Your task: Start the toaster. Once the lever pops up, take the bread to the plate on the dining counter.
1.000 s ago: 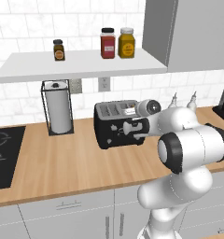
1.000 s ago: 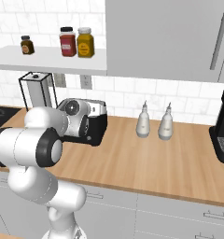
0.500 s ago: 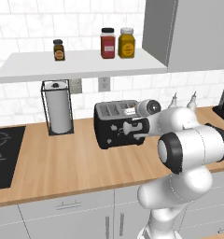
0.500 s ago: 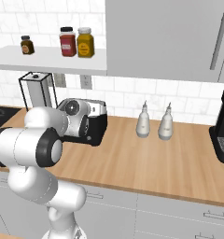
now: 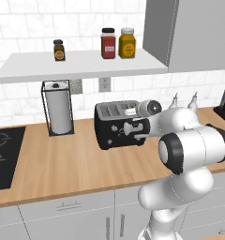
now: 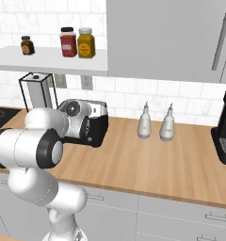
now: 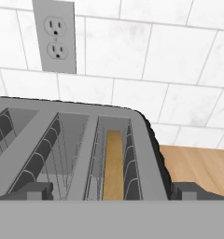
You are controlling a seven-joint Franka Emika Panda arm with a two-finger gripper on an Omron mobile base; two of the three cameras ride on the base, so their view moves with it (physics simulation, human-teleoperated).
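Observation:
The black toaster (image 5: 115, 125) stands on the wood wall counter (image 5: 63, 164) against the tiled wall. In the hand view I look down onto its grey top (image 7: 62, 140). A tan slice of bread (image 7: 114, 163) sits low in the rightmost slot. My gripper (image 7: 111, 192) is open just in front of and above the toaster's right end, its fingertips (image 7: 34, 190) spread wide with nothing between them. From the left base view the hand (image 5: 135, 127) hangs at the toaster's front right; in the right base view the toaster (image 6: 97, 123) is partly hidden behind my arm. The plate and the dining counter are out of view.
A paper towel holder (image 5: 58, 108) stands left of the toaster, and a black cooktop (image 5: 2, 154) lies further left. Two shakers (image 6: 144, 123) and a black coffee machine (image 6: 225, 127) stand to the right. A shelf (image 5: 81, 65) with jars hangs overhead. A wall outlet (image 7: 54, 37) is behind the toaster.

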